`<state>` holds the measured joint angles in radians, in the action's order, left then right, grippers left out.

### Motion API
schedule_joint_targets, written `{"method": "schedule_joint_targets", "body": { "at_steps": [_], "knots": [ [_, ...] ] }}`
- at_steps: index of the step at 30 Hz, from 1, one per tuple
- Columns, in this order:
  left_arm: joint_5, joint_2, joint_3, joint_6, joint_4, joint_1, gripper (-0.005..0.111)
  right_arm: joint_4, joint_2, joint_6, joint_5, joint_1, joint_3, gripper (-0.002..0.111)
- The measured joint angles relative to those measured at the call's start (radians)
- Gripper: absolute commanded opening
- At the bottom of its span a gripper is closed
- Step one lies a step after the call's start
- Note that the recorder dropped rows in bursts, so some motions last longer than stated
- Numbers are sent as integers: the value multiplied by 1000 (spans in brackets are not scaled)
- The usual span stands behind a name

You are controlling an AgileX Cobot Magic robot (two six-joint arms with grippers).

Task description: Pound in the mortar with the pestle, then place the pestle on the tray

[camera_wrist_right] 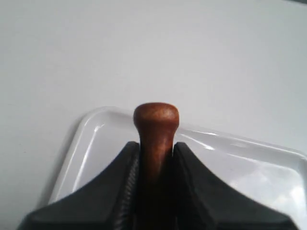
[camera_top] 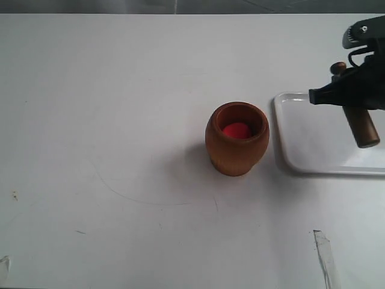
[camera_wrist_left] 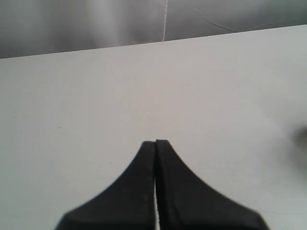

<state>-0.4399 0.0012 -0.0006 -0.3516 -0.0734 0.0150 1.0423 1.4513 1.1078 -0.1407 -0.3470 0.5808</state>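
The reddish-brown mortar [camera_top: 236,139] stands upright mid-table with something red [camera_top: 236,130] inside it. To its right lies the white tray [camera_top: 301,138]. Above the tray my right gripper [camera_top: 346,99] is shut on the dark reddish-brown pestle [camera_top: 360,123], which hangs tilted, thick end down and knob up. In the right wrist view the pestle [camera_wrist_right: 156,129] sits clamped between the black fingers [camera_wrist_right: 124,182] of my right gripper [camera_wrist_right: 156,148], with the tray [camera_wrist_right: 91,143] below. My left gripper [camera_wrist_left: 156,142] is shut on nothing over bare table; the exterior view does not show it.
The white table [camera_top: 108,120] spreads wide to the left of the mortar. A strip of clear tape [camera_top: 325,256] lies near the front right, and faint scuff marks [camera_top: 150,198] run in front of the mortar. The table's far edge [camera_wrist_left: 158,42] meets a grey backdrop.
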Motion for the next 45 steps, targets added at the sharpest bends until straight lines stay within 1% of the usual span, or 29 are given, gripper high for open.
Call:
{"method": "schedule_joint_targets", "body": {
  "at_steps": [5,8,14,21,23,28,29,31,34,35,36,37,38,39,40,43,45],
  "knots": [
    [0,0,0,0,0,0,0,0,185,0,173,38,171,0],
    [0,0,0,0,0,0,0,0,295,0,203,38,236,0],
    [0,0,0,0,0,0,0,0,463,0,172,38,267,0],
    [0,0,0,0,0,0,0,0,497,0,131,38,288,1],
    [0,0,0,0,0,0,0,0,497,0,129,38,288,9],
    [0,0,0,0,0,0,0,0,499,0,134,38,288,40],
    [0,0,0,0,0,0,0,0,501,0,141,38,288,47],
    [0,0,0,0,0,0,0,0,501,-2,141,38,288,52],
    [0,0,0,0,0,0,0,0,470,-4,160,38,281,51],
    [0,0,0,0,0,0,0,0,436,-4,163,38,277,50],
    [0,0,0,0,0,0,0,0,391,-4,163,38,277,45],
    [0,0,0,0,0,0,0,0,335,-4,161,38,277,37],
    [0,0,0,0,0,0,0,0,273,-4,161,38,277,25],
    [0,0,0,0,0,0,0,0,198,-4,164,38,277,14],
    [0,0,0,0,0,0,0,0,140,-4,174,38,277,1],
    [0,0,0,0,0,0,0,0,-66,-2,232,26,277,0],
    [0,0,0,0,0,0,0,0,-205,0,245,-19,262,0]
  ]
}}
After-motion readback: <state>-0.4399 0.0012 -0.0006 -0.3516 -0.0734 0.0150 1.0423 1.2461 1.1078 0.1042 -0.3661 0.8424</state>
